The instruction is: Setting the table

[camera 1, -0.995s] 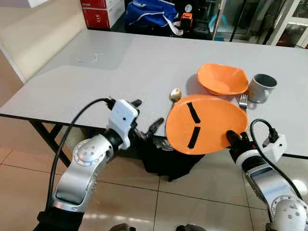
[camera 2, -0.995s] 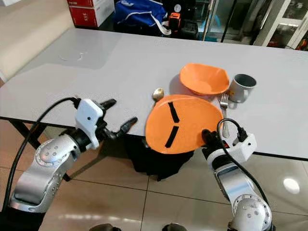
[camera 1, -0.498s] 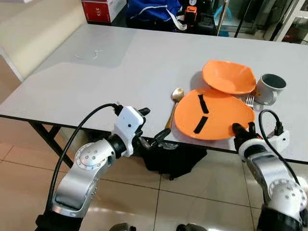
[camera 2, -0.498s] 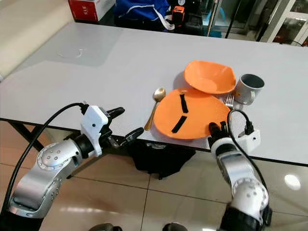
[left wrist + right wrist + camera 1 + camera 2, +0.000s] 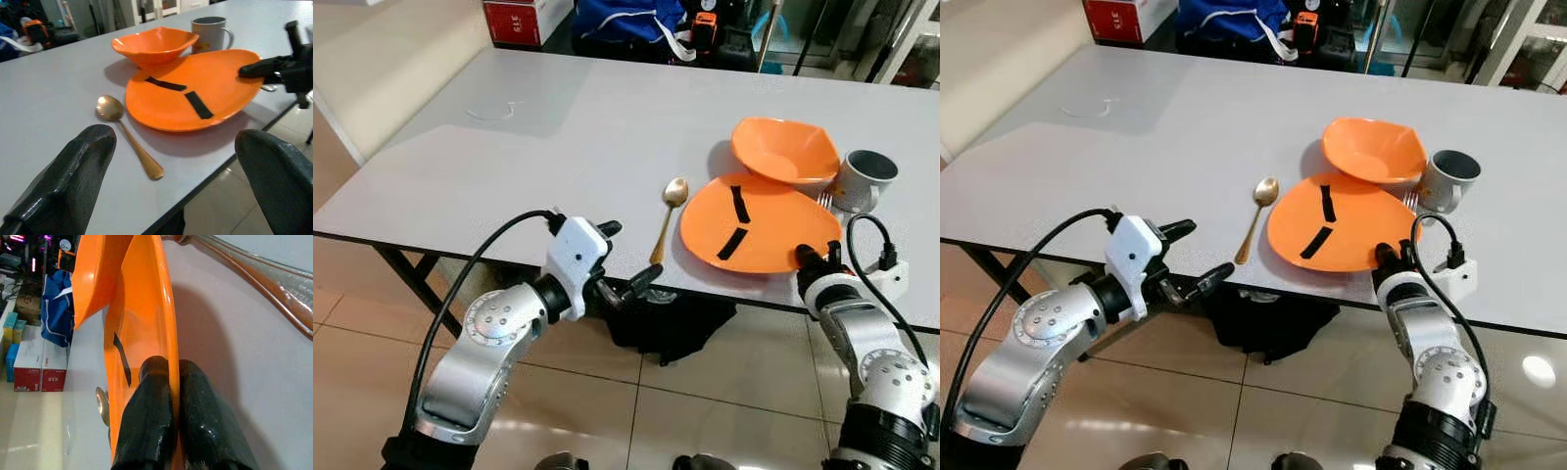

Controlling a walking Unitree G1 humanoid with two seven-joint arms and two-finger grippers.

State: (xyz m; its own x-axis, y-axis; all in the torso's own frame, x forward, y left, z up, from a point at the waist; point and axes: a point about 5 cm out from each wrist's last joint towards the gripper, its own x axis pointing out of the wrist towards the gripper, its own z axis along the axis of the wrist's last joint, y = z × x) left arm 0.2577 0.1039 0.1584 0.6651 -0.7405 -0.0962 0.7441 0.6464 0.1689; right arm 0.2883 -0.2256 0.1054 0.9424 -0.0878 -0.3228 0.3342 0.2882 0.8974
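— Black fingers of the right gripper [image 5: 811, 260]: what do they hold?
— They pinch the near rim of the orange plate [image 5: 759, 223], which is held tilted over the grey table [image 5: 529, 147] near its front edge.
— And the left gripper [image 5: 1190, 257]?
— Spread wide, holding nothing, just off the table's front edge.
— Around the plate?
— 1 gold spoon [image 5: 668, 213] on its left, 1 orange bowl [image 5: 784, 150] and 1 grey mug [image 5: 866, 176] behind.

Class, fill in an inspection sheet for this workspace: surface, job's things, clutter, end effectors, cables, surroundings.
Surface: grey table, bare on its left half.
Job's things: orange plate held tilted near the edge; orange bowl, grey mug, fork behind it; gold spoon to its left.
Clutter: nothing seen.
End effectors: right end effector shut on the plate's rim; left end effector open, just off the table edge.
Cables: black cable along the left arm.
Surroundings: blue bag, red boxes, tiled floor.
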